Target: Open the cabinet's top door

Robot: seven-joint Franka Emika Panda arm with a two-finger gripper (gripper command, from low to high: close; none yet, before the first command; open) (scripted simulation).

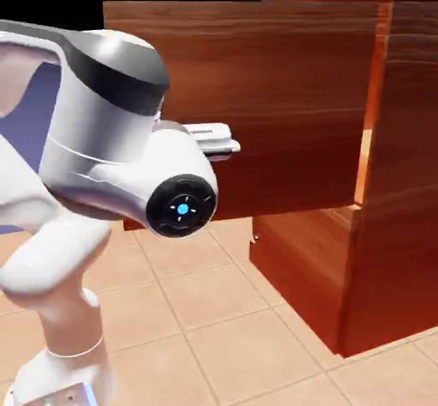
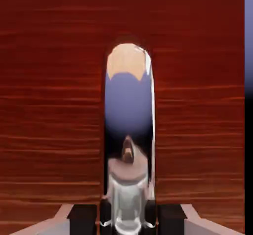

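Door (image 1: 282, 114) standing swung out from the cabinet (image 1: 406, 173), jaws apparently pinching its handle (image 2: 126, 105), you should pull in a smooth arc around the hinge side, turning the wrist with it.

Cabinet (image 1: 409, 165) cropped at exterior view's right.

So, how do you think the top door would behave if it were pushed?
The top door would probably swing rather than slide, since it stands out at an angle from the cabinet. It should stay stiff, being a flat, straight-edged panel. Its handle may be slippery, judging by the mirror-like shine.
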